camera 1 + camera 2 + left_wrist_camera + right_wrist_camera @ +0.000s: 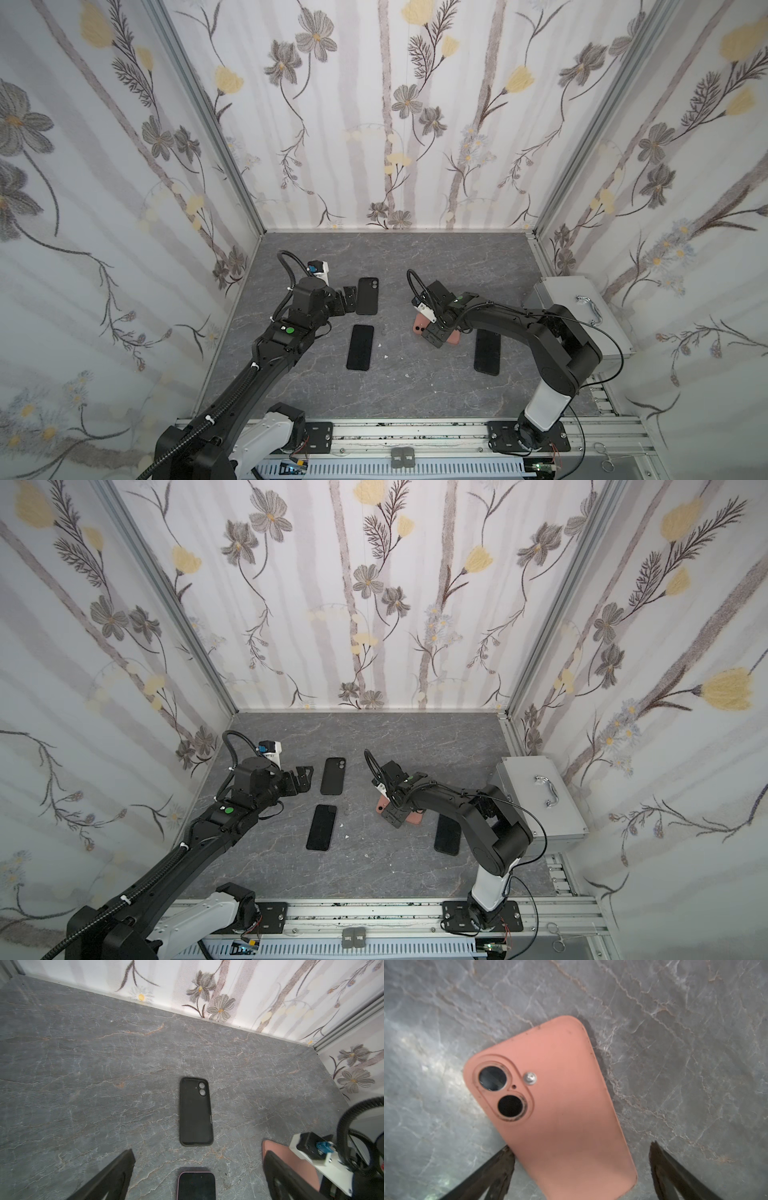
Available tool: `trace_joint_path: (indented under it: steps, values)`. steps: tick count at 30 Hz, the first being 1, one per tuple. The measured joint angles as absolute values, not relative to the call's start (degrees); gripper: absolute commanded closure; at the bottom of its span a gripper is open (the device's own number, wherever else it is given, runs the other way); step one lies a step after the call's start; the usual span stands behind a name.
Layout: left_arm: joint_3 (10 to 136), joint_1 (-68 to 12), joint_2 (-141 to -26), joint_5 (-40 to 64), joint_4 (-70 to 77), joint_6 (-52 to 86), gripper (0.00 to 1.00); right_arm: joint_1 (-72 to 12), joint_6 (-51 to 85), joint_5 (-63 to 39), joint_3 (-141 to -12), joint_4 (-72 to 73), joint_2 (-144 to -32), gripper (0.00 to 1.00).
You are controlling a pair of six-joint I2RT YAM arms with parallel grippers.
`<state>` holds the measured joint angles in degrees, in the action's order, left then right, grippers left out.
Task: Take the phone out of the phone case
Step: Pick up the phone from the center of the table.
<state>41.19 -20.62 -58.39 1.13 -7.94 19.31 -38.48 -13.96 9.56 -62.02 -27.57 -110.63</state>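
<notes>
Overhead, grey marbled tabletop meets floral wallpaper — left gripper and right gripper both spread wide, empty.

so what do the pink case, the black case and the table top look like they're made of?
Pink case: looks like soft silicone or rubbery plastic, matte, no glare, dirt marks clinging round the lens ring.
Black case: empty shell lying inside up, dull matte, probably silicone or TPU.
Table top: grey, marble-veined, low sheen; real stone or a printed laminate, can't tell.
</notes>
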Motion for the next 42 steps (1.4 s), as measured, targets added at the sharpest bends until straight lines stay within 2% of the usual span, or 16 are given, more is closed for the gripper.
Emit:
trace_joint_path:
  steps: [7, 12, 24, 28, 35, 42]
  values:
    - [41.04, -20.62, -59.42, 5.48, -7.92, 19.33, 0.0, -33.01, -11.16, 2.42, -65.47, -27.92, -114.3, 0.01]
    - [41.08, -20.62, -60.42, 8.29, -7.88, 19.49, 0.0, -30.63, -9.04, -2.74, -65.56, -30.15, -114.45, 0.04]
    - [41.45, -20.69, -61.43, 11.64, -7.05, 19.55, 0.0, -30.68, -7.11, -2.13, -65.65, -31.64, -115.07, 0.22]
    - [41.34, -20.69, -61.34, 11.9, -6.63, 19.94, 0.0, -30.74, -6.66, -1.93, -66.04, -31.83, -115.48, 0.37]
    - [41.21, -21.71, -62.54, 12.05, -5.21, 22.44, 0.0, -31.0, -4.27, -0.91, -65.63, -31.31, -115.09, 0.41]
    - [39.75, -28.8, -66.35, 12.21, 0.62, 26.68, 0.0, -28.62, 4.05, -5.37, -62.61, -28.82, -111.74, 0.45]
